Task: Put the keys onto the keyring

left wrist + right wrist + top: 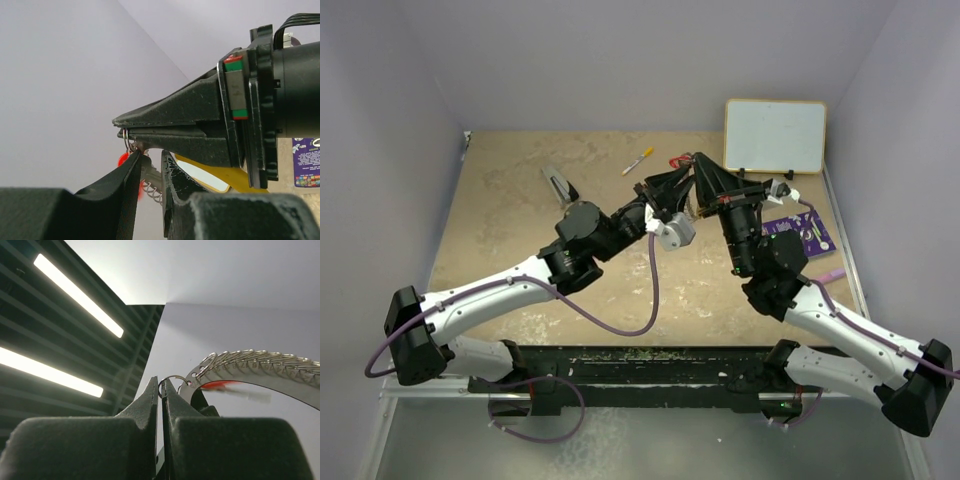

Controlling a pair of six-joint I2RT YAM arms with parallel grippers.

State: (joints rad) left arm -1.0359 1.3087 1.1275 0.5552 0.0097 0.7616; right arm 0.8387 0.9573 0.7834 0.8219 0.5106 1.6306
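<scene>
My two grippers meet above the back middle of the table. The right gripper (693,166) is shut on a small wire ring (172,379) of the keys, whose red tag (675,160) hangs just beside it. The tag also shows in the left wrist view (122,159) and, blurred, in the right wrist view (220,385). The keyring (250,365) arcs off to the right, strung densely with small silver pieces, and the small wire ring passes through a hole at its end. The left gripper (151,161) is slightly open at a silver part of the keyring (150,182), right under the right gripper's tips.
A whiteboard with a yellow frame (775,137) leans at the back right. A yellow-tipped marker pen (638,160) and a grey-black tool (560,185) lie at the back left of the grippers. A purple card (800,230) lies under the right arm. Walls close three sides.
</scene>
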